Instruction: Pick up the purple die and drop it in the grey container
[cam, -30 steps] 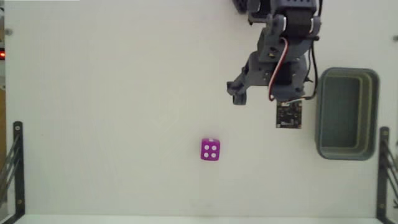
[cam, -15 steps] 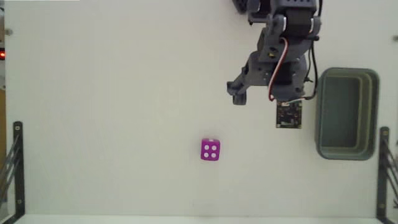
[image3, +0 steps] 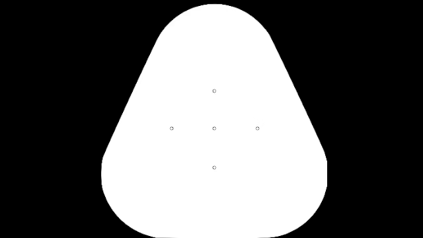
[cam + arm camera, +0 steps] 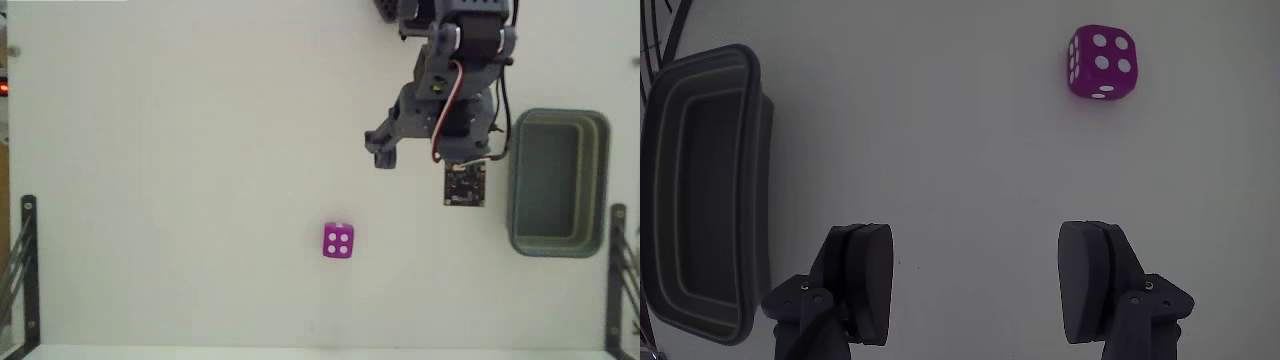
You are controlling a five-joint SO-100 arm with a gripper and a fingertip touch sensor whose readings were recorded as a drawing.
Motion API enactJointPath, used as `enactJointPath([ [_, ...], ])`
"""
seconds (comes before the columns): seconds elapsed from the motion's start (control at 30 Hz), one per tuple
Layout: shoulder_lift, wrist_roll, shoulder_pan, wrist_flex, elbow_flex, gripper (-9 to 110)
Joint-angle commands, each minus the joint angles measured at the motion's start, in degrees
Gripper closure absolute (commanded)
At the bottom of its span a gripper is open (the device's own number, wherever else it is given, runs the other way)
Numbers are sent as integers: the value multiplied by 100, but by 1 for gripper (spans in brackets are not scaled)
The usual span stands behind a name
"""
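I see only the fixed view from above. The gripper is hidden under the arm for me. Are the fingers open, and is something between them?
Observer: In the wrist view the gripper is open, with only bare table between its fingers.
Operator: Which die faces can you see there?
Observer: The purple die shows a five on its front and a side face with more pips; the top shows four.
Operator: Is the tub empty?
Observer: The grey container shows nothing inside in the part that the wrist view covers.
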Motion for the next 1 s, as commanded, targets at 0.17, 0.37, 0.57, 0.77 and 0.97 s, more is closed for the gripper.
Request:
enactJointPath([
  [0.17, 202, 26, 62, 110, 30, -9],
  [0.37, 202, 26, 62, 110, 30, -9],
  [0.57, 202, 26, 62, 110, 30, -9],
  [0.77, 202, 26, 162, 110, 30, -9],
  [0.97, 202, 26, 451, 110, 30, -9],
])
